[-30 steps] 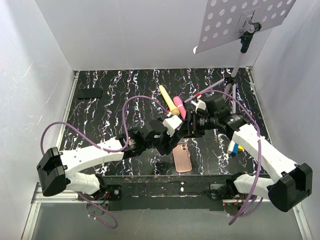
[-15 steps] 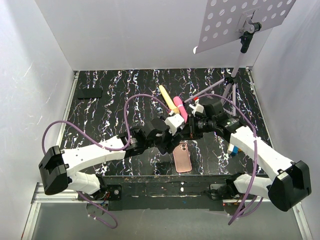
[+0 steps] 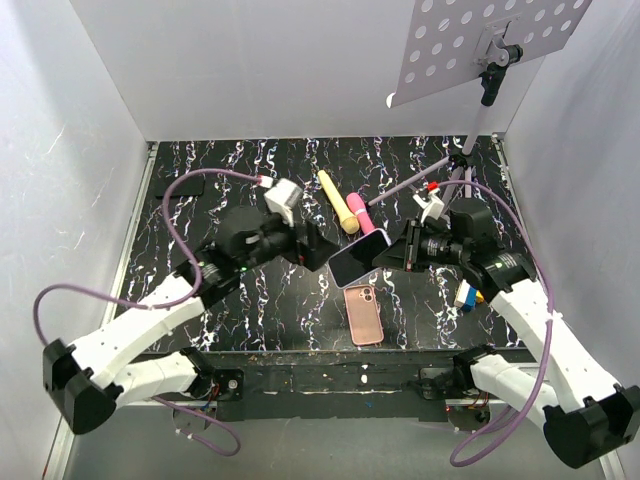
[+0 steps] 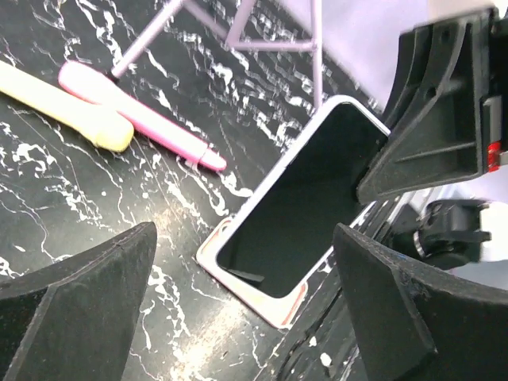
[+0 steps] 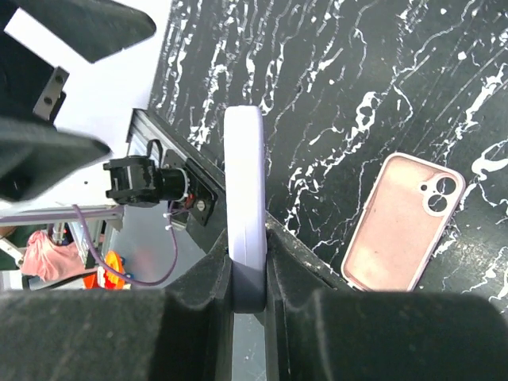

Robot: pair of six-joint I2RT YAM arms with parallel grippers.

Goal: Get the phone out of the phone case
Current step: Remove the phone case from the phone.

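Fingers of right gripper pinched tight on one end of slim phone, glossy black screen, lavender back, raised off black marbled table. Left gripper spread wide, holding nothing, just beside phone's free end. Salmon-pink soft rectangular phone case flat on table below, empty. Removal step apparently complete; next move likely: close left gripper on phone's free end, phone still raised.

Both arms have white links, black joints and looping purple cables.
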